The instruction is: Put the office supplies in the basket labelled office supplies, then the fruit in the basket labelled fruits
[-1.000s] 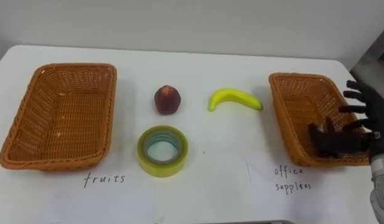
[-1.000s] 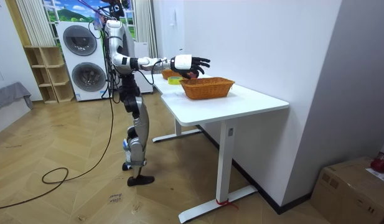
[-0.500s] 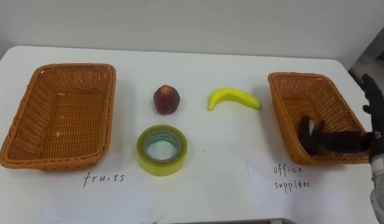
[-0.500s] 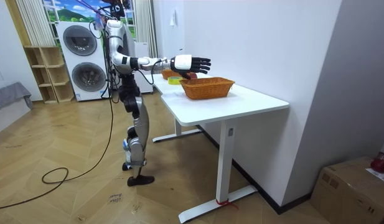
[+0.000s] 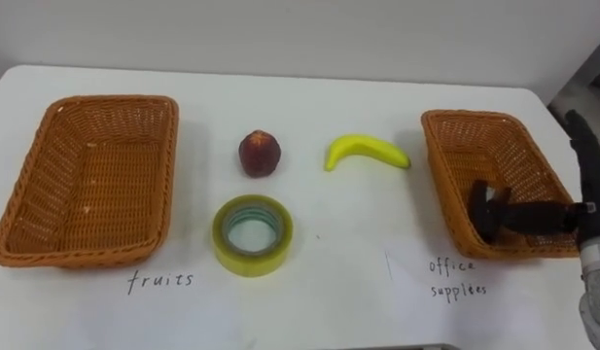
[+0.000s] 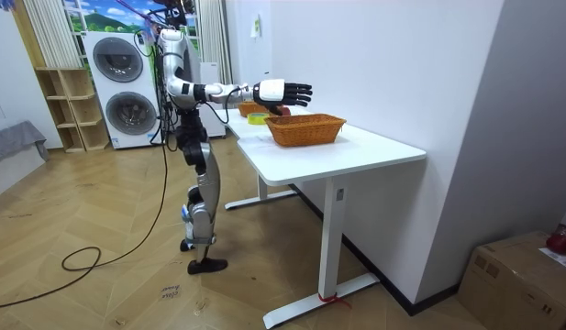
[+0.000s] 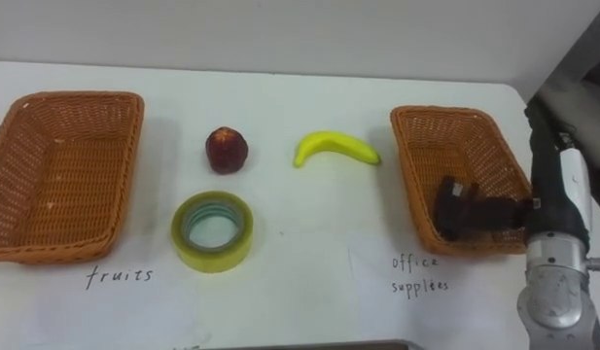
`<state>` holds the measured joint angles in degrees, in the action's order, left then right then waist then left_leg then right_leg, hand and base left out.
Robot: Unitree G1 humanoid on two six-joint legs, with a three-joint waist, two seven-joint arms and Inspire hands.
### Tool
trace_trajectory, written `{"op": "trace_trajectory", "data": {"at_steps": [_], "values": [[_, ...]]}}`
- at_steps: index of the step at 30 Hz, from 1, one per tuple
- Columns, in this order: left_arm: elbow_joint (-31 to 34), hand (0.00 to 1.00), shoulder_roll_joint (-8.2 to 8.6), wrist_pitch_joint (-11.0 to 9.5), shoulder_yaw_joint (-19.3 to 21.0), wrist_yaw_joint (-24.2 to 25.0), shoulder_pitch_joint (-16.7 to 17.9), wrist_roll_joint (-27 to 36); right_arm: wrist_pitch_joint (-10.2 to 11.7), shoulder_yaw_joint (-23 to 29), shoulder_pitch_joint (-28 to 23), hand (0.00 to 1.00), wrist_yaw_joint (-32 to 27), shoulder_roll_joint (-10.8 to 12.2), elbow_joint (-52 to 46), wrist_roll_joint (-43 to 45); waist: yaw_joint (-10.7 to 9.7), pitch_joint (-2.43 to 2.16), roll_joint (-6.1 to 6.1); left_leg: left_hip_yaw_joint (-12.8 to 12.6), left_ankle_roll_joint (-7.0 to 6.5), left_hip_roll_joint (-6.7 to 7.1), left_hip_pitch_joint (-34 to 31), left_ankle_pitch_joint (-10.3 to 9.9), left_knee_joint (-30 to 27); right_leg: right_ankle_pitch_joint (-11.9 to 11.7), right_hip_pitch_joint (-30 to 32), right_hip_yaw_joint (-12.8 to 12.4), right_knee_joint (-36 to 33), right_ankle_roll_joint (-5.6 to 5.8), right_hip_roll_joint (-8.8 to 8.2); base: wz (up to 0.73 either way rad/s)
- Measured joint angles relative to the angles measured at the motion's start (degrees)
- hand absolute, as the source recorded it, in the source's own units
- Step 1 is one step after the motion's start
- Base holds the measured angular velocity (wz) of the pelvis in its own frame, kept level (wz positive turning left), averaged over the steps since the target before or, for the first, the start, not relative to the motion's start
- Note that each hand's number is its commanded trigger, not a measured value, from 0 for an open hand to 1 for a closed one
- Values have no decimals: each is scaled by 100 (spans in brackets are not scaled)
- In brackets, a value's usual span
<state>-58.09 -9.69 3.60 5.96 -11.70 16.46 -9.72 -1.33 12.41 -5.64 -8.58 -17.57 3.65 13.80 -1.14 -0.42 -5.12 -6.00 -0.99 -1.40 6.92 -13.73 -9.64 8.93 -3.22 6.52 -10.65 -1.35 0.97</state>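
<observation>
A yellow tape roll (image 5: 253,234) lies flat at the table's (image 5: 338,272) front, between 2 wicker baskets. Behind it sit a peach (image 5: 260,154) and a banana (image 5: 366,153), the banana's length running left to right. The right hand (image 5: 583,156), fingers straight and empty, hovers over the office basket (image 5: 443,185), well right of the tape. A black item (image 5: 489,209) lies in that basket.

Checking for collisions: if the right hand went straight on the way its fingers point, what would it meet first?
Likely the white wall behind the table: the open right hand points level, above the brown wicker basket at the right, though depth is unclear.
</observation>
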Motion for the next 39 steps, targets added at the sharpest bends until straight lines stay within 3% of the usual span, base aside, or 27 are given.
{"op": "trace_trajectory", "data": {"at_steps": [13, 22, 33, 39], "values": [[-6, 0, 7, 1, 0, -15, 14, -1, -2, 0, 31, 0, 0, -1, -229, -276, 108, 66, -12, -19, 0, 5, 74, 0, 18, 1, -49, -110, -9, -2, 16, -2], [-6, 0, 7, -2, -8, -21, -144, 0, 5, -10, 509, 0, 0, 0, -271, -517, 166, 83, -7, -9, 0, -5, 63, 0, 36, 1, -36, -23, -5, -2, 14, 1], [-57, 0, 30, -13, -10, -16, -271, 3, 4, -32, 576, 0, 14, 14, -462, -916, 194, 49, 41, 2, 0, 0, 48, 0, 18, 1, -30, 3, -5, -2, 5, 0], [-159, 0, 28, -13, -48, -1, -323, 0, 3, -386, 802, 0, 129, -1, -529, -1164, 263, 38, 56, 26, 0, 0, 67, 0, 1, -1, -63, 16, -8, -5, 2, 0]]}}
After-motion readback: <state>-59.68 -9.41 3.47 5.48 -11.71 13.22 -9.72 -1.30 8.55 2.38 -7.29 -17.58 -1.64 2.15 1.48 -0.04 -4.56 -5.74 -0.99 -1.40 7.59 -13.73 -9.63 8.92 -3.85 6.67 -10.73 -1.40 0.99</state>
